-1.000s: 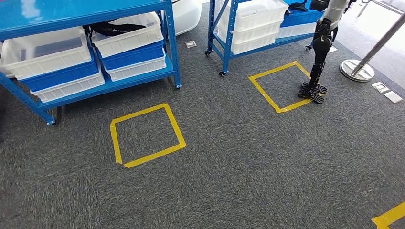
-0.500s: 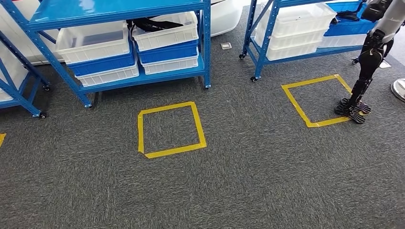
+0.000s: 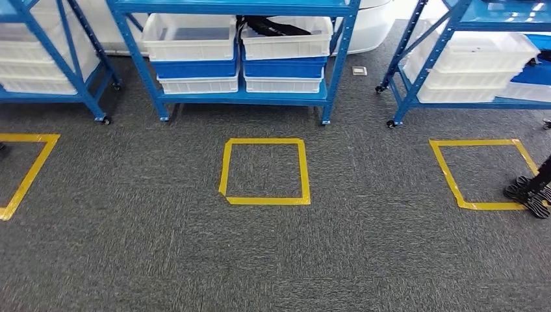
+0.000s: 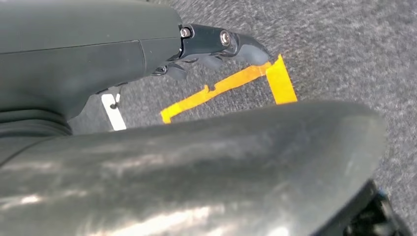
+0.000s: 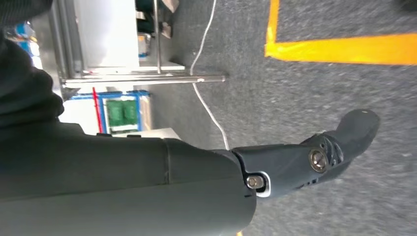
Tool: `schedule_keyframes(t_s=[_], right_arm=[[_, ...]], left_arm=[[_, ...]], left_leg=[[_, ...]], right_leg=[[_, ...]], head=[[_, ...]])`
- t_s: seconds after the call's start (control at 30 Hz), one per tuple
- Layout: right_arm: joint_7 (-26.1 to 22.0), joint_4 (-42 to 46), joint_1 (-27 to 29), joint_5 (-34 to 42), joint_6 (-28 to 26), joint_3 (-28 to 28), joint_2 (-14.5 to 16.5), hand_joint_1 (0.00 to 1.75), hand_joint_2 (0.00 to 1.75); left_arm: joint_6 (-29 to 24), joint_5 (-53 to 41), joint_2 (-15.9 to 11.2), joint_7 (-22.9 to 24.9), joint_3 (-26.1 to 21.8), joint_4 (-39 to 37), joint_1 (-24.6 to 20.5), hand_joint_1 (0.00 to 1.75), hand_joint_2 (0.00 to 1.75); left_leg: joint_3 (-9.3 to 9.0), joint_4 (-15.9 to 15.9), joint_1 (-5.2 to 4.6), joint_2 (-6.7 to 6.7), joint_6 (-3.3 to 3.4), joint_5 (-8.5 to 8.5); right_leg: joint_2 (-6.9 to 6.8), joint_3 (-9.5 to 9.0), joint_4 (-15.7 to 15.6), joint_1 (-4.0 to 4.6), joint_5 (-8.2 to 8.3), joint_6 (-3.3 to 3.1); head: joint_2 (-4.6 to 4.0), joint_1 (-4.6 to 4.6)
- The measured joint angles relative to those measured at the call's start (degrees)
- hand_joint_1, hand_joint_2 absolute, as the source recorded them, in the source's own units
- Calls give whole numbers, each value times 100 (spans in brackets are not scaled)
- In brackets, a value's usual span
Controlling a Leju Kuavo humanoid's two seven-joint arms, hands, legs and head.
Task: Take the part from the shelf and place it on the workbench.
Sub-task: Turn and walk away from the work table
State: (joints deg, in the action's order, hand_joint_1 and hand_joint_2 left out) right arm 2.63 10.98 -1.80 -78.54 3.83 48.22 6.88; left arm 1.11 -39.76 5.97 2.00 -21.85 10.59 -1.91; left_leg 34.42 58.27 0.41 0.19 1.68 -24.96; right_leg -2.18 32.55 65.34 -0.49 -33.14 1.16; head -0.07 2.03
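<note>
Parts bins sit on the blue shelf ahead of us, white bins stacked over blue ones, and something dark lies in the right-hand top bin; we cannot tell whether that is the part we want. Between us and the shelf lies grey carpet with a yellow tape square marked on it, well short of the shelf. Our left hand hangs at our side over the carpet, far from any bin, and the fingers that show hold nothing, though we cannot tell how far apart they lie. Our right hand likewise hangs low above the carpet, its fingers stretched out and carrying nothing. We judge the task barely begun: nothing is picked, so the approach to the shelf, the reach, the grasp and the carry to the tabletop all remain.
</note>
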Motion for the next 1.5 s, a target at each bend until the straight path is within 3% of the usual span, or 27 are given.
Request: schedule_keyframes(t_s=[0.07, 0.1, 0.13, 0.2, 0.23, 0.3, 0.37, 0.43, 0.5, 0.57, 0.6, 0.63, 0.7, 0.77, 0.87, 0.93, 1.0, 1.07, 1.13, 1.17, 1.2, 1.27, 1.3, 1.33, 1.37, 1.43, 1.5], right_arm=[[-24, -1, 15, 32, -20, 2, -1, 0, 0], [-31, -1, 17, 48, -28, 3, -2, 0, 0], [-35, -1, 19, 62, -36, 5, -5, 0, 0], [-39, -1, 17, 79, -48, 9, -18, 0, 0], [-40, -1, 13, 86, -53, 11, -22, 0, 0], [-40, -1, 1, 92, -59, 19, -24, 0, 0], [-40, -1, -3, 93, -63, 33, -23, 0, 0], [-42, 0, 6, 93, -73, 49, -23, 0, 0], [-45, 0, 19, 93, -85, 57, -23, 0, 0], [-53, -1, 31, 92, -95, 60, -22, 0, 0], [-58, -1, 37, 91, -98, 61, -23, 0, 0], [-63, -1, 43, 90, -102, 62, -22, 0, 0], [-69, -1, 50, 86, -112, 63, -16, 0, 0], [-77, -1, 45, 79, -121, 64, -10, 0, 0], [-87, -1, 36, 75, -135, 68, -13, 0, 0], [-92, -1, 36, 75, -138, 73, -16, 0, 0], [-94, -1, 33, 75, -138, 81, -19, 0, 0], [-97, -1, 37, 73, -138, 86, -18, 0, 0], [-100, -1, 61, 66, -140, 89, -17, 0, 0], [-101, -1, 76, 62, -141, 90, -19, 0, 0], [-102, -1, 91, 59, -143, 91, -20, 0, 0], [-102, -2, 121, 57, -144, 92, -22, 0, 0], [-102, -3, 121, 57, -148, 93, -24, 0, 0], [-104, -4, 118, 56, -150, 93, -25, 0, 0], [-105, -5, 105, 55, -154, 94, -26, 0, 0], [-109, -5, 89, 53, -159, 96, -24, 0, 0], [-111, -5, 83, 50, -162, 96, -24, 0, 0]], left_arm=[[4, 5, 3, -12, -15, 1, -16, 0, 0], [9, 13, 4, -28, -26, 1, -12, 0, 0], [14, 26, 4, -51, -39, 1, -6, 0, 0], [34, 51, 4, -99, -63, 1, -1, 0, 0], [44, 59, 3, -118, -71, 1, -1, 0, 0], [57, 61, 2, -139, -76, 0, 2, 0, 0], [67, 56, -2, -154, -83, 0, 12, 0, 0], [75, 38, -8, -169, -97, 1, 21, 0, 0], [81, 20, -12, -180, -114, 1, 21, 0, 0], [85, 16, -12, -185, -124, 0, 24, 0, 0], [85, 14, -12, -186, -129, 0, 29, 0, 0], [85, 11, -12, -186, -138, 0, 36, 0, 0], [87, 4, -17, -188, -158, 1, 43, 0, 0], [95, -3, -24, -189, -170, -1, 37, 0, 0], [106, -17, -27, -191, -175, -2, 29, 0, 0], [108, -24, -29, -192, -177, -1, 42, 0, 0], [108, -26, -30, -196, -181, 1, 45, 0, 0], [109, -30, -28, -199, -193, 1, 41, 0, 0], [109, -36, -27, -200, -209, 1, 54, 0, 0], [109, -38, -27, -199, -217, 1, 64, 0, 0], [109, -39, -26, -199, -224, 1, 72, 0, 0], [110, -43, -26, -198, -236, -4, 82, 0, 0], [111, -43, -25, -197, -243, -5, 81, 0, 0], [111, -44, -25, -195, -249, -5, 79, 0, 0], [110, -45, -25, -193, -253, -3, 69, 0, 0], [109, -50, -26, -191, -257, 2, 45, 0, 0], [108, -52, -27, -191, -258, 4, 24, 0, 0]], left_leg=[[20, 1, 2, -137, 22, 11], [21, 3, 1, -197, 23, 12], [15, 4, 1, -249, 22, 11], [-1, 7, 5, -329, 1, 0], [-6, 15, -7, -357, -25, -16], [-10, 22, -31, -381, -88, -53], [-20, 18, -27, -380, -151, -86], [16, 156, -9, -277, -207, -173], [273, 713, 7, -129, -258, -440], [697, 1465, 26, -68, -300, -712], [846, 1670, 33, -55, -310, -719], [879, 1640, 37, -46, -309, -597], [640, 993, 38, -18, -276, -107], [344, 358, 1, 25, -225, 136], [229, 164, -46, 5, -110, 15], [111, 104, -24, -38, -25, -41], [-29, 52, -5, -74, 40, -105], [-137, 38, -10, -115, 73, -208], [-302, 37, -15, -174, 72, -350], [-409, 37, -15, -202, 64, -434], [-519, 36, -15, -224, 51, -521], [-689, 34, -25, -249, 13, -702], [-760, 14, -34, -252, -18, -796], [-850, 6, -42, -253, -54, -855], [-939, 11, -49, -250, -87, -877], [-898, 285, -42, -203, -142, -758], [-490, 977, -27, -118, -189, -620]], right_leg=[[176, 390, 725, -11, -246, -8], [195, 494, 870, -16, -253, 21], [200, 492, 790, -22, -162, 72], [213, 203, 53, -48, 204, 175], [228, 50, -327, -52, 360, 186], [250, -100, -708, -44, 490, 109], [246, -121, -729, -34, 494, -10], [232, -191, -747, -55, 499, -98], [204, -270, -756, -72, 482, -170], [180, -332, -754, -64, 426, -204], [173, -370, -754, -61, 388, -205], [170, -423, -754, -61, 345, -193], [167, -542, -759, -66, 240, -161], [155, -629, -777, -45, 127, -103], [129, -776, -825, -25, 87, 23], [135, -735, -616, -37, 123, 86], [164, -331, -7, -45, 90, 95], [186, 239, 678, -43, -128, 60], [194, 627, 870, -44, -372, 42], [195, 703, 717, -44, -363, 65], [195, 723, 436, -45, -213, 115], [187, 694, -192, -41, 426, 221], [181, 643, -390, -26, 696, 212], [179, 595, -503, -14, 861, 161], [177, 515, -543, -3, 880, 73], [194, 321, -601, -21, 836, -77], [199, 99, -633, -45, 735, -167]], head=[[0, -24], [0, -24], [0, -24], [0, -30], [0, -35], [0, -35], [0, -34], [0, -17], [0, 19], [0, 34], [0, 35], [0, 37], [0, 39], [0, 44], [0, 56], [-2, 37], [-2, 7], [-1, -14], [0, -23], [0, -24], [0, -30], [0, -42], [0, -46], [0, -42], [0, -39], [-2, -24], [-2, 13]])
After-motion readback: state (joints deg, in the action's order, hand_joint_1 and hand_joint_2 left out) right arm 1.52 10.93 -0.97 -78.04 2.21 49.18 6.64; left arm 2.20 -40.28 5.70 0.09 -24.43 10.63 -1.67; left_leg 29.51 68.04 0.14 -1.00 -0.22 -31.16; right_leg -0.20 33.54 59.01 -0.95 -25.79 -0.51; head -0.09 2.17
